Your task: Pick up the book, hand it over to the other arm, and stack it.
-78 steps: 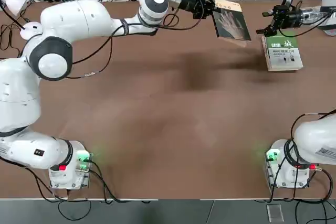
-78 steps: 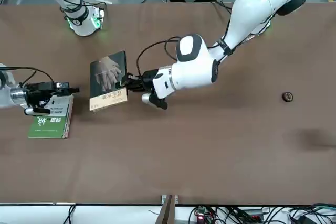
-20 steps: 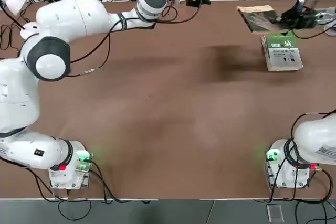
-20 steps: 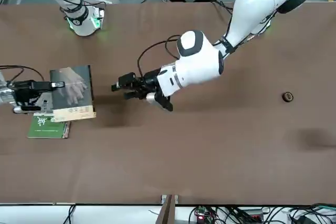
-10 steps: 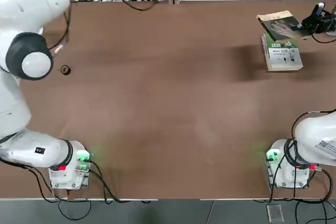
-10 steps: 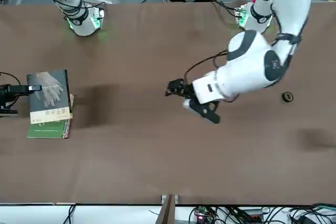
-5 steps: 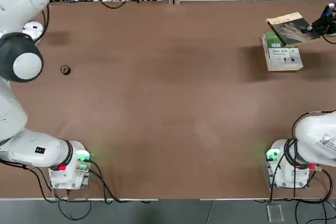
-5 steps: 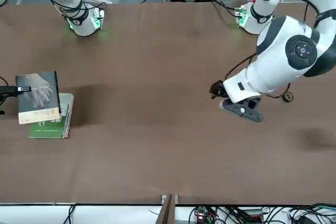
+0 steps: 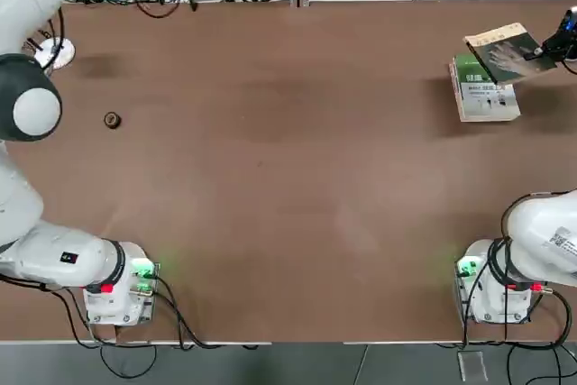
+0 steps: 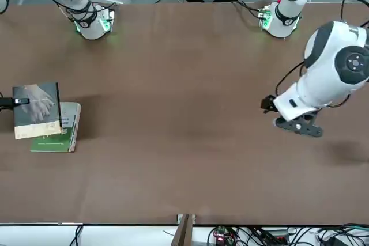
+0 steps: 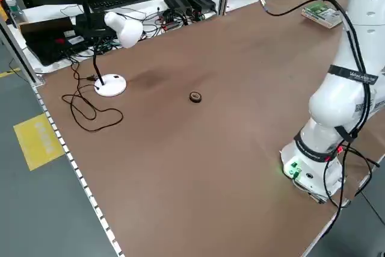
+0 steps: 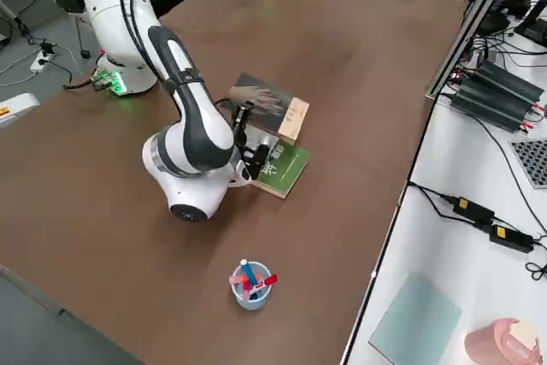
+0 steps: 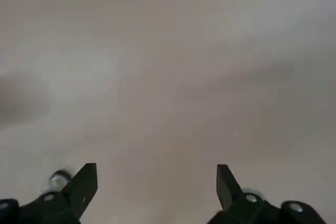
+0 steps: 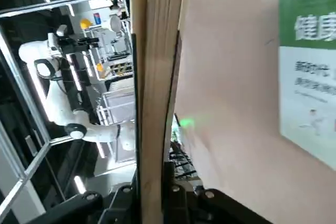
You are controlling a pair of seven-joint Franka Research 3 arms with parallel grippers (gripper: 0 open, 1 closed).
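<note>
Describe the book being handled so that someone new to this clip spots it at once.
Look along the brown table to the far corner on the robot's right, where a thicker green-and-white book lies flat. Held over its far end by the right tool is the book: thin, with a dark cover showing a pale hand and a tan strip along one edge.

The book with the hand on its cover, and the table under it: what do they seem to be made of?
The book, clamped by the right gripper, looks like a thin paper paperback: in the right wrist view its page edges show as stacked tan layers. The cover seems matte, though a slight coating cannot be ruled out. The table looks like a smooth brown laminate or painted board with a dull finish; its core is not visible.
</note>
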